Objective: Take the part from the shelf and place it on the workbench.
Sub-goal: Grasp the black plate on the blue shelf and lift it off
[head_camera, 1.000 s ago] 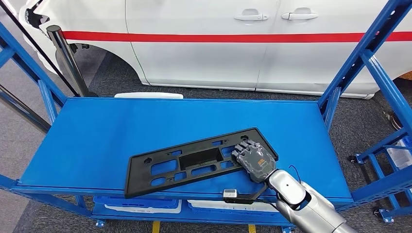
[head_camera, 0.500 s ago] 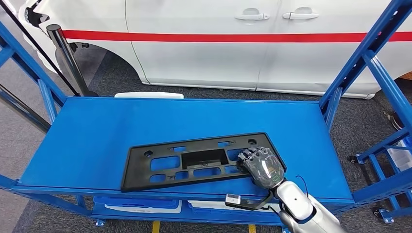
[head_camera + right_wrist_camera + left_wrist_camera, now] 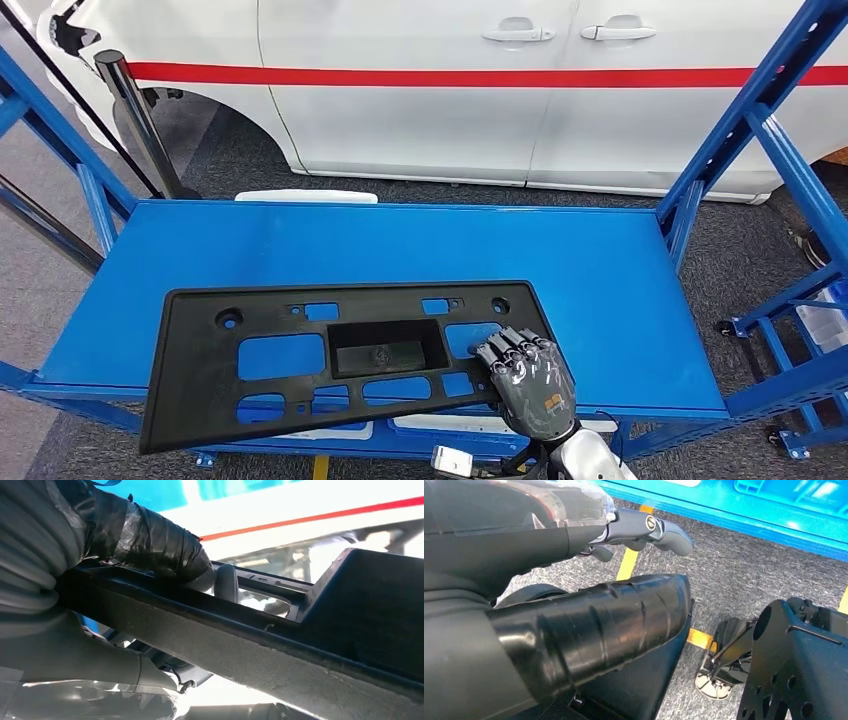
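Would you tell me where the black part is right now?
In the head view, the black part overhangs the blue shelf's near edge, gripped at its right end by the right hand.

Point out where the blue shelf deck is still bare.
Bare: the back strip of the shelf toward the white car, and the right end. Crowded: the front, covered by the black part held by the right hand.
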Robot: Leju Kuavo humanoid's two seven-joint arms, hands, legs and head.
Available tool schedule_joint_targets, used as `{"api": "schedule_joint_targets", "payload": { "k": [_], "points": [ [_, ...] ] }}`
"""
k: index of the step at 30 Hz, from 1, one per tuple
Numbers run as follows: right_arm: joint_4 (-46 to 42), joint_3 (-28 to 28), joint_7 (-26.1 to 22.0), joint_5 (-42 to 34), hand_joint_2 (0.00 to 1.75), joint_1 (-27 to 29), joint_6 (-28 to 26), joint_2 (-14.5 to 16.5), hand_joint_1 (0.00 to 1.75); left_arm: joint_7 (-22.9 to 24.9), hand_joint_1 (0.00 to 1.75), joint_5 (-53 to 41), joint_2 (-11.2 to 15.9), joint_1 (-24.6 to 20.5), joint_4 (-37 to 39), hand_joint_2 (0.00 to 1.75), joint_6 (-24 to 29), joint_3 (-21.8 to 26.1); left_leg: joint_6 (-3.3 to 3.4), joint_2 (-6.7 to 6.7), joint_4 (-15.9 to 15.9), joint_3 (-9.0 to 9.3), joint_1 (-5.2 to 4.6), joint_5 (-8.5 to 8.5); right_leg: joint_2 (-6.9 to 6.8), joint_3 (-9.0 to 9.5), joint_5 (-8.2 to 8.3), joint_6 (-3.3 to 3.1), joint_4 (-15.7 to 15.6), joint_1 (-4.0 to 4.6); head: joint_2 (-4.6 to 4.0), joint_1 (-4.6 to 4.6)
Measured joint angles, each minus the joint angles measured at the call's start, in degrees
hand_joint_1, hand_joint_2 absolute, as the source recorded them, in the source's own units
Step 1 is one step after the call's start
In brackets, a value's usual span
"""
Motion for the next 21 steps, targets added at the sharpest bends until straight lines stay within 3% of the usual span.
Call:
{"api": "schedule_joint_targets", "payload": {
  "k": [3,5,12,18,21],
  "points": [
    [-4.13,-2.95,-8.3,0.62,1.75,3.45,-0.02,4.28,1.75,0.09,0.0,0.44,-0.01,0.07,0.0,0.0,0.28,0.42,-0.01,-0.01,0.0,0.0,0.0,-0.03,0.0,-0.01,-0.03,-0.02,0.0,0.03,0.0,0.0],
    [-7.01,-3.96,-11.41,1.81,1.75,5.55,-0.05,6.94,1.75,0.13,0.0,0.78,-0.02,0.12,0.0,0.0,0.36,0.87,-0.04,-0.01,-0.01,0.01,0.01,-0.06,0.0,-0.01,-0.08,-0.04,0.0,0.07,0.0,0.0],
    [-14.13,-4.84,-12.73,6.07,1.75,9.83,-0.07,12.07,1.75,0.14,0.0,1.92,-0.05,0.34,0.01,0.0,0.39,2.55,-0.06,0.01,-0.03,0.01,0.01,-0.08,0.02,0.01,-0.11,-0.03,0.0,0.06,0.0,0.0],
    [-16.61,-4.75,-12.01,8.23,1.75,11.05,-0.05,13.39,1.75,0.65,0.0,2.34,-0.07,0.45,0.02,0.0,0.3,3.52,-0.06,0.01,-0.01,0.05,0.01,-0.08,0.02,0.05,-0.1,-0.01,0.0,0.03,0.0,0.01],
    [-16.82,-4.47,-11.1,8.22,1.75,11.13,-0.05,13.53,1.75,0.09,0.0,3.06,-0.09,0.49,0.02,1.31,-0.52,4.14,-0.06,0.01,-0.01,0.05,0.0,-0.08,0.02,0.05,-0.1,-0.01,0.0,0.03,0.0,0.01]
  ]
}}
